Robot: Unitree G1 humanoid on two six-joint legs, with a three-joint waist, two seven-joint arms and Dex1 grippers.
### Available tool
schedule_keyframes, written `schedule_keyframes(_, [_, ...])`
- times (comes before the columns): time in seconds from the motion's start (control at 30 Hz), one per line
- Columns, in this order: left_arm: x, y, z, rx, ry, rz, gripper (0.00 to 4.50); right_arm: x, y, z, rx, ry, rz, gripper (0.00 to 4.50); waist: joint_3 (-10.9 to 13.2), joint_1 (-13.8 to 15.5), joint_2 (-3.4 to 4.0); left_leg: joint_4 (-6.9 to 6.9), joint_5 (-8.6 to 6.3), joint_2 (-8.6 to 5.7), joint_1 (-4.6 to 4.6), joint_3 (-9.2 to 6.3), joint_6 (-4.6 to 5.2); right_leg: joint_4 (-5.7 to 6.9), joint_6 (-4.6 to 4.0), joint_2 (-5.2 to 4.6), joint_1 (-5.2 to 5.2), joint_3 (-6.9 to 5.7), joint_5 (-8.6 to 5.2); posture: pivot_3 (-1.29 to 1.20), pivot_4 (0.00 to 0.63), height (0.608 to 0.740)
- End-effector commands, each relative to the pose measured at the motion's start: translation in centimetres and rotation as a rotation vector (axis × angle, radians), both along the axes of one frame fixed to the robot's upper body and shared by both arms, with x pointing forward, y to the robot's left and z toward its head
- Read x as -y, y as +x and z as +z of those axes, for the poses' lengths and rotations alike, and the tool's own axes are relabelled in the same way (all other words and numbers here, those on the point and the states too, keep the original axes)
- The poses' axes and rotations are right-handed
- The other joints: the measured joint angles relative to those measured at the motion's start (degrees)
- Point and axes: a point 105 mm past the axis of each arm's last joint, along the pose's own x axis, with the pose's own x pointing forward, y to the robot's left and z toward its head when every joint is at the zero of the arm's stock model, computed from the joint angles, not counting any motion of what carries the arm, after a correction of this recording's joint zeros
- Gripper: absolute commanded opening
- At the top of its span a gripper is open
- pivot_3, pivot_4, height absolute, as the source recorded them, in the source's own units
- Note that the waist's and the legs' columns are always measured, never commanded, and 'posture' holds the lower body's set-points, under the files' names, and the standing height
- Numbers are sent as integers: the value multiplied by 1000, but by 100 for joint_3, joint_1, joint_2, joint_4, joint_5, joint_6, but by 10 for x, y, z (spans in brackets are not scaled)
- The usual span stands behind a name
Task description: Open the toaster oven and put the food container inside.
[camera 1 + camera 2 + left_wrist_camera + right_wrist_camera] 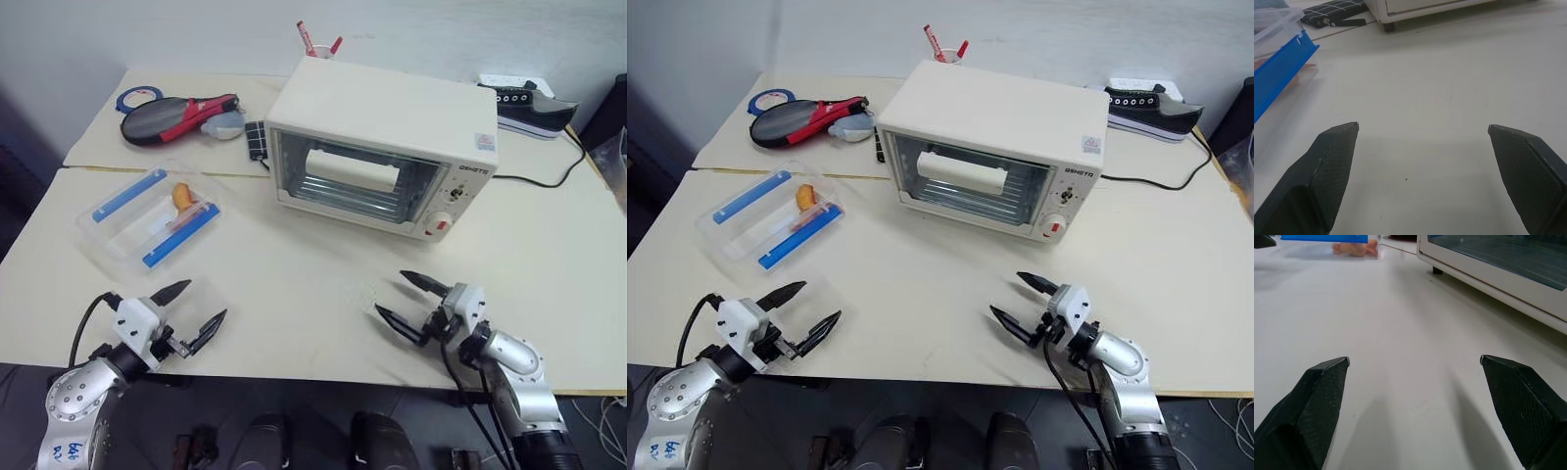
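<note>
Cream worktop (323, 294), two pale slabs butted together, carried every item. Toaster oven (382, 147), cream-white and boxy, stood near the middle toward the far edge, its glass door shut, knobs and a red mark on its right panel, a black cord running off to the right. Food container (152, 215), clear plastic with blue clip strips along two sides and an orange piece inside, lay on the worktop well to the left of the oven, apart from it. Black-and-white shoe (534, 110) rested behind the oven on the right; red-and-black paddle (176, 116) lay at the far left, with a cup of red pens (318, 44) behind the oven. Left end effector (191, 313) hung over the near left edge, fingers spread wide, holding nothing, near the container but not touching it. Right end effector (411, 299) hung in front of the oven, fingers likewise spread wide and empty.
</note>
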Motion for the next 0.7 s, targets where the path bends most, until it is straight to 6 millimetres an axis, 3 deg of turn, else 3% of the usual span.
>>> schedule_keyframes(0.03, [4,1,10,13,-36,-42,4500,-6,-4,23,35,26,62,4485,0,-3,0,0,0,0,0,0,0,0,0,0,0,0,0,0,150,740])
schedule_keyframes(0.13, [3,2,30,21,-113,-137,4500,-13,2,58,45,99,84,4485,2,-11,3,1,0,4,-1,-2,0,1,0,-1,-1,0,0,0,150,740])
schedule_keyframes(0.37, [6,17,81,91,-231,-276,4500,-25,27,113,81,165,67,4485,3,-28,4,12,-2,6,-3,-7,-6,7,-4,1,-1,-6,0,0,150,740])
schedule_keyframes(0.5, [12,19,88,121,-243,-312,4500,-29,41,123,83,169,42,4485,3,-51,4,13,-3,1,-5,-3,-4,3,-4,3,-2,-8,0,0,150,740])
schedule_keyframes(0.7, [8,17,74,81,-278,-298,4500,-35,48,136,134,164,48,4485,3,-121,4,16,-2,2,-9,1,-2,2,-3,6,-3,-8,0,0,150,740])
